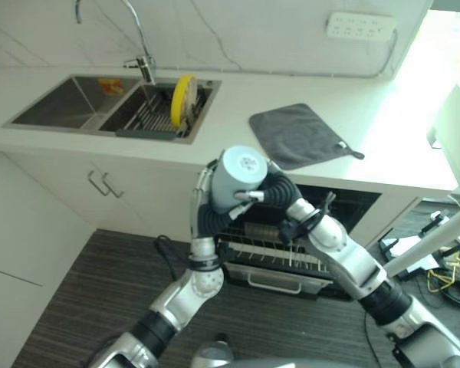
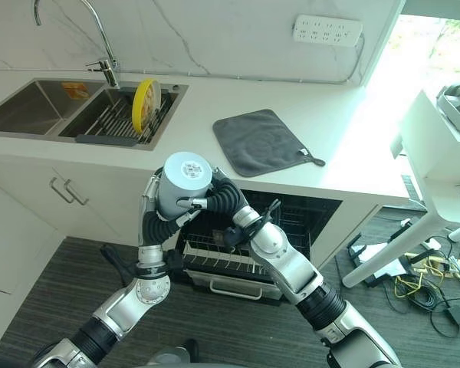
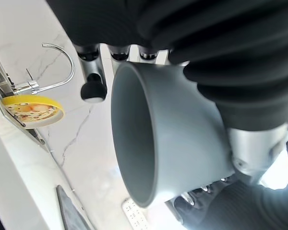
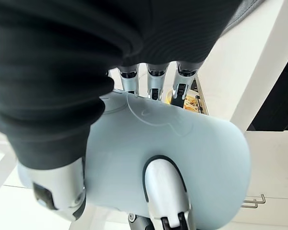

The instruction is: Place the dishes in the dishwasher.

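Observation:
A pale grey-blue cup (image 1: 241, 176) is held in the air in front of the counter edge, its base turned up towards me and its mouth (image 3: 134, 139) facing down. My left hand (image 1: 207, 205) grips it from the left, fingers (image 3: 91, 72) curled round its wall. My right hand (image 1: 280, 192) holds it from the right, with its fingers (image 4: 156, 81) over the far side and its thumb (image 4: 165, 191) pressed on the near side of the cup (image 4: 182, 153). Below the hands, the dishwasher's lower rack (image 1: 280, 264) is pulled out. A yellow plate (image 1: 182, 100) stands upright in the sink rack.
The double sink (image 1: 77, 103) and faucet (image 1: 142, 46) sit at the back left of the white counter (image 1: 383, 146). A grey cloth (image 1: 299, 134) lies above the dishwasher. A white table leg (image 2: 399, 253) stands at the right.

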